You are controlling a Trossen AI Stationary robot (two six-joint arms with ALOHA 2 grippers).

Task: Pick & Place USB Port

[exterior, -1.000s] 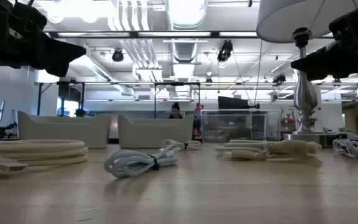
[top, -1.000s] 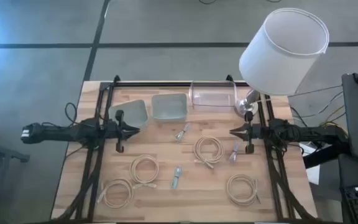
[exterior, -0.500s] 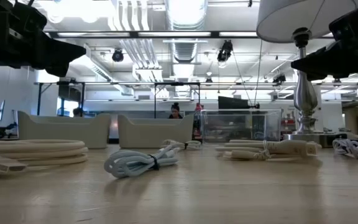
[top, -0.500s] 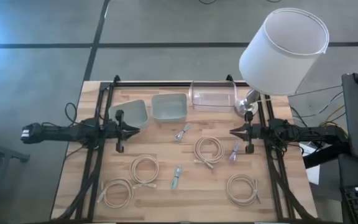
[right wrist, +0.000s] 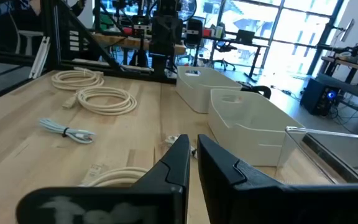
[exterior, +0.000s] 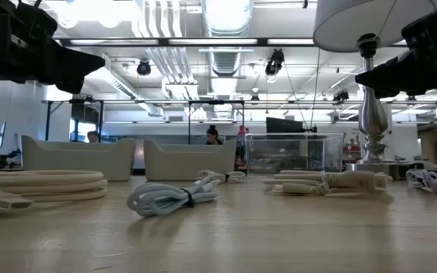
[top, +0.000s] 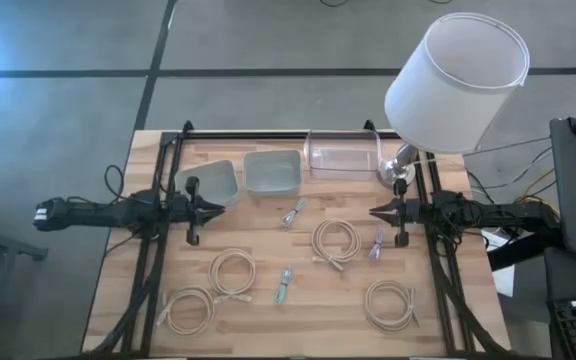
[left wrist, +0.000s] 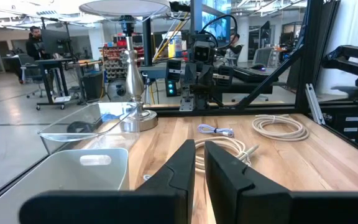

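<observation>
Wooden table (top: pixel 298 310) fills the frame centre. Left tool (top: pixel 215 210), clenched and empty, hovers at mid-left. Coiled cables lie along the lower half; one small blue-grey USB cable (top: pixel 284 285) sits at lower centre. Right tool (top: pixel 376 213), clenched and empty, hovers at mid-right.

Only a distant person (exterior: pixel 213 135) behind the table has shifted slightly.

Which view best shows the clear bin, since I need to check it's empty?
The high view: it looks straight down into the clear bin. The low view shows only its side; wrist views catch its corner.
</observation>
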